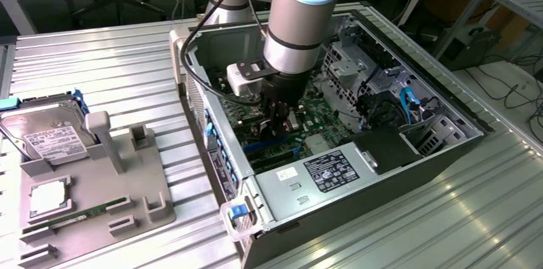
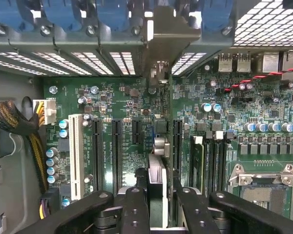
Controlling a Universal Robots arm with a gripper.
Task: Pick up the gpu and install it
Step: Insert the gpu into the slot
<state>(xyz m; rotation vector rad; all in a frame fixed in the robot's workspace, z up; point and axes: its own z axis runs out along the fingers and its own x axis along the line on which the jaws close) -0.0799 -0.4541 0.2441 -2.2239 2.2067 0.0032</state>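
We see the arm reaching down into the open computer case (image 1: 441, 148), which lies on its side on the bench (image 1: 102, 53). The gripper (image 2: 156, 195) is closed to a narrow gap on the gpu (image 2: 157, 146), held edge-on so that it reads as a thin dark slab between the 2 fingers (image 2: 134, 204). In the exterior view the gripper (image 1: 278, 119) sits low inside the case, directly above the motherboard (image 1: 318, 123).

We judge the step in hand to be the install: the card is already lifted and carried into the case and hangs over the row of long black slots (image 2: 116, 151) on the green board (image 2: 117, 97). Whether its lower edge has entered a slot yet we cannot tell, because the card hides its own contact edge.

The card's long axis runs away from the gripper toward the rear wall of the case (image 2: 88, 53), parallel to the slots; its metal bracket (image 2: 168, 34) is at the far end, up against that slotted rear wall. Its flat faces stand upright, square to the board.

We judge that seating calls for the card edge to stay in line with 1 slot along its full length, the bracket to meet its rear opening, and the push to go straight toward the board without tilt.

Beside the case, well away from the gripper, stands a gray holder (image 1: 102, 186) with a hard drive (image 1: 42, 132).
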